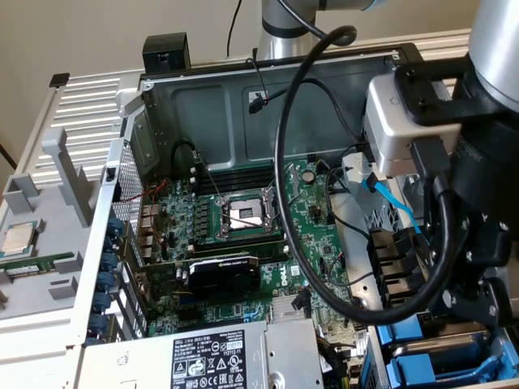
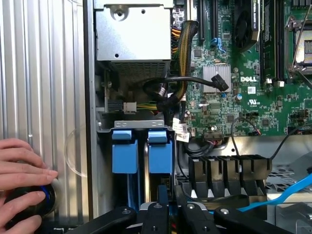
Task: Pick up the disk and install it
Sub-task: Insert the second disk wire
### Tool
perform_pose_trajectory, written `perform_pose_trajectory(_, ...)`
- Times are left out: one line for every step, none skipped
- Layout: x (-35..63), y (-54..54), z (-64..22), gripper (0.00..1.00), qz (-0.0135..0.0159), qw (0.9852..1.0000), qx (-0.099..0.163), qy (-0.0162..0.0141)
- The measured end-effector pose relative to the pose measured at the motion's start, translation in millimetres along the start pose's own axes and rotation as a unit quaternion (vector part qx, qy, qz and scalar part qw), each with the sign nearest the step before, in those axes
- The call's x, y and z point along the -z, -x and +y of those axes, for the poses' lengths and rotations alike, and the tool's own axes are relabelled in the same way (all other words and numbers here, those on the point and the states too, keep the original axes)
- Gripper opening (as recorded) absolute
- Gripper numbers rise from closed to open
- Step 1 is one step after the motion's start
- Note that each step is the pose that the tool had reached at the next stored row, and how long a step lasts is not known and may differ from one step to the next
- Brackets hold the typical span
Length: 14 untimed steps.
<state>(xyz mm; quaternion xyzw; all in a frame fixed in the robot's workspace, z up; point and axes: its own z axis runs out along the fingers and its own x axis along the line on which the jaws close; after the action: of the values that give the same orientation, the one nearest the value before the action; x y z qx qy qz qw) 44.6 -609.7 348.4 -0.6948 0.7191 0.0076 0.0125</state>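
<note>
blue carrier frames (image 2: 125,152) are sitting in the case's (image 2: 92,97) drive bay, so you're looking at the disk (image 2: 160,156) seated there; the hand (image 2: 168,214) is hovering just above it, fingers together, gripping nothing.

You have an open computer case (image 1: 243,105) before you, its green motherboard (image 1: 243,243) lying flat inside. The empty processor socket (image 1: 243,215) sits mid-board, with a black graphics card (image 1: 223,275) just beside it. A grey power supply (image 1: 203,356) fills the near corner. A loose processor chip (image 1: 18,239) rests on the grey tray (image 1: 49,275) at the exterior view's left.
</note>
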Motion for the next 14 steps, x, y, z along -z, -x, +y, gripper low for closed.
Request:
perform_pose_trajectory(-0.2, 0.0, 0.0, 0.16, 0.0, 1.0, 0.0, 0.0)
perform_pose_trajectory(-0.5, 0.0, 0.0, 0.16, 0.0, 1.0, 0.0, 0.0)
perform_pose_trajectory(-0.7, 0.0, 0.0, 0.16, -0.0001, 1.0, 0.0, 0.0)
perform_pose_trajectory(-0.9, 0.0, 0.0, 0.16, 0.0001, 1.0, 0.0, 0.0)
perform_pose_trajectory(-1.3, -0.2, 0.0, 0.16, -0.0001, 1.0, 0.0, 0.0)
perform_pose_trajectory(-1.4, -0.3, 0.0, 0.16, -0.0001, 1.0, 0.0, 0.0)
perform_pose_trajectory(-1.4, -0.3, 0.0, 0.16, 0.0, 1.0, 0.0, 0.0)
perform_pose_trajectory(-1.5, -0.3, 0.0, 0.16, 0.0, 1.0, 0.0, 0.0)
perform_pose_trajectory(-1.6, -0.4, 0.0, 0.16, 0.0, 1.0, 0.0, 0.0)
perform_pose_trajectory(-1.6, -0.4, 0.0, 0.16, 0.0, 1.0, 0.0, 0.0)
perform_pose_trajectory(-1.7, -0.5, 0.0, 0.16, 0.0, 1.0, 0.0, 0.0)
perform_pose_trajectory(-1.9, -0.5, 0.0, 0.16, 0.0, 1.0, 0.0, 0.0)
perform_pose_trajectory(-2.1, -0.5, 0.0, 0.16, 0.0, 1.0, 0.0, 0.0)
perform_pose_trajectory(-2.2, -0.5, 0.0, 0.16, 0.0, 1.0, 0.0, 0.0)
